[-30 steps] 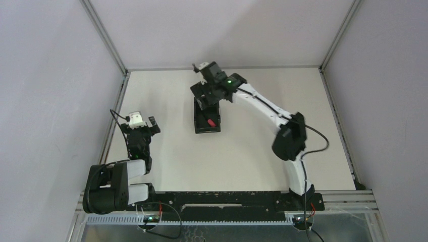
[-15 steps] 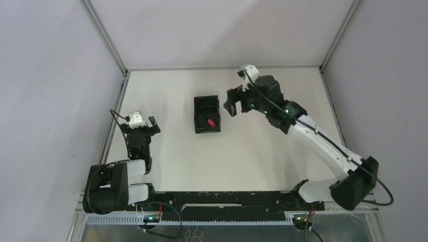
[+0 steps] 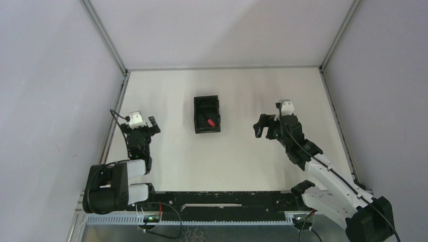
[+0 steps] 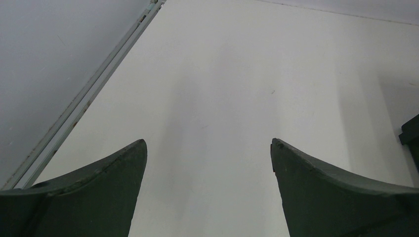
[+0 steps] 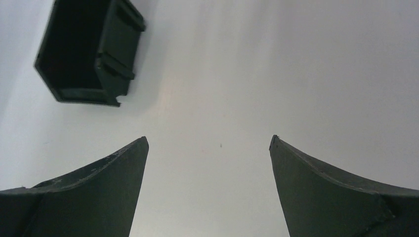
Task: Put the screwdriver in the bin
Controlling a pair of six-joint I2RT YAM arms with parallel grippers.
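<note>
The small black bin (image 3: 207, 114) stands on the white table, left of centre. The red-handled screwdriver (image 3: 211, 121) lies inside it, near its front right corner. In the right wrist view the bin (image 5: 89, 52) sits at the upper left, its inside dark, the screwdriver hidden there. My right gripper (image 3: 263, 128) is open and empty, well right of the bin and a little nearer; it also shows in the right wrist view (image 5: 208, 140). My left gripper (image 3: 143, 125) is open and empty by the table's left edge; it also shows in the left wrist view (image 4: 208, 143).
A metal frame rail (image 3: 112, 126) runs along the table's left edge, close to my left gripper, and also shows in the left wrist view (image 4: 84, 96). Grey walls enclose the table on three sides. A dark corner of the bin (image 4: 411, 136) shows at the left wrist view's right edge.
My right arm has pulled back from over the bin, swinging right and toward the near edge, gripper empty. The screwdriver stays in the bin. The left arm has not moved.
</note>
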